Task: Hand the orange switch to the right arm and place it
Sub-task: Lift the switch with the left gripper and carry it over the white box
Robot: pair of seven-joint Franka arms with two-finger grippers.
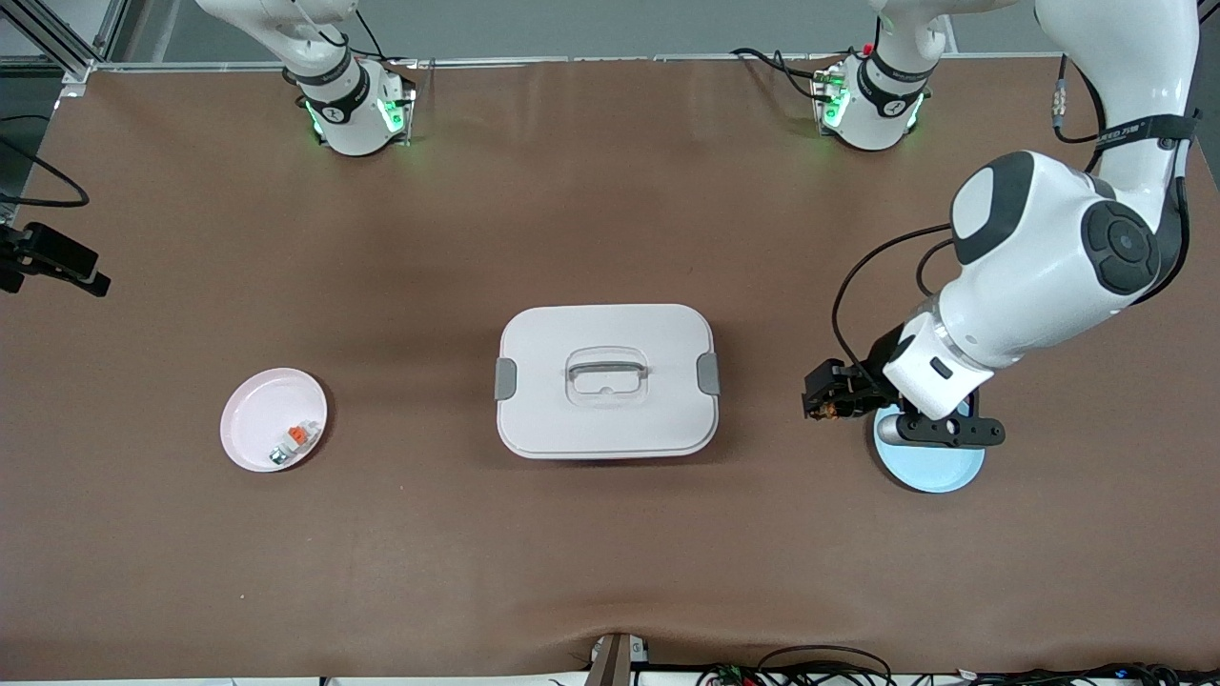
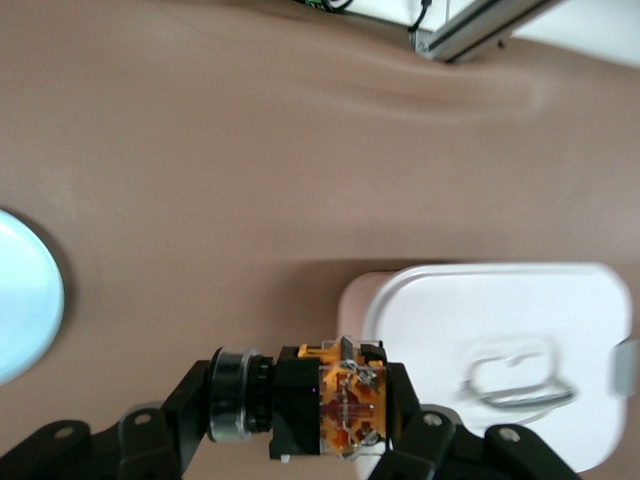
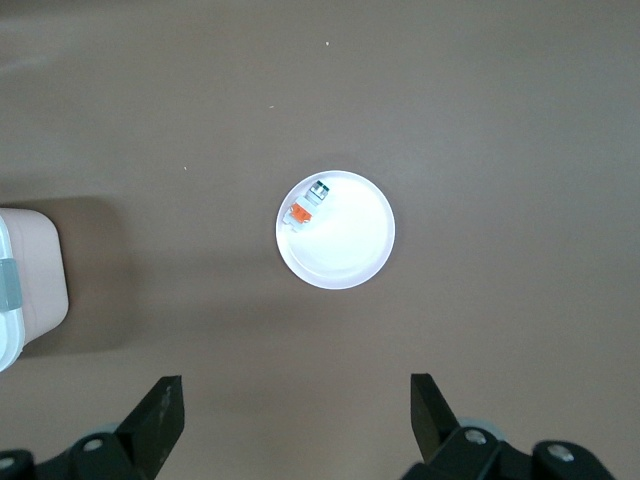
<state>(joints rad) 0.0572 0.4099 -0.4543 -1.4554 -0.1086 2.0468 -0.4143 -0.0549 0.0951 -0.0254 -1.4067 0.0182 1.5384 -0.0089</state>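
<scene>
Front view shows the brown surface [image 1: 381,534] with a white lidded box [image 1: 606,381] at its middle, toward the right arm's end from the left gripper [image 1: 827,398]. That gripper hangs just beside a pale blue plate [image 1: 939,472], clamped on the orange switch [image 2: 345,405], which sits crosswise between its fingers, orange end facing the box. The right gripper [image 3: 295,410] hovers spread wide above a white plate [image 3: 345,245] carrying a small white-and-grey piece [image 3: 308,203] with an orange tab.

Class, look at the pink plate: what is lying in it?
In the pink plate lies one small white-and-grey piece with an orange tab, beside its rim. Whatever is under that piece is covered.
</scene>
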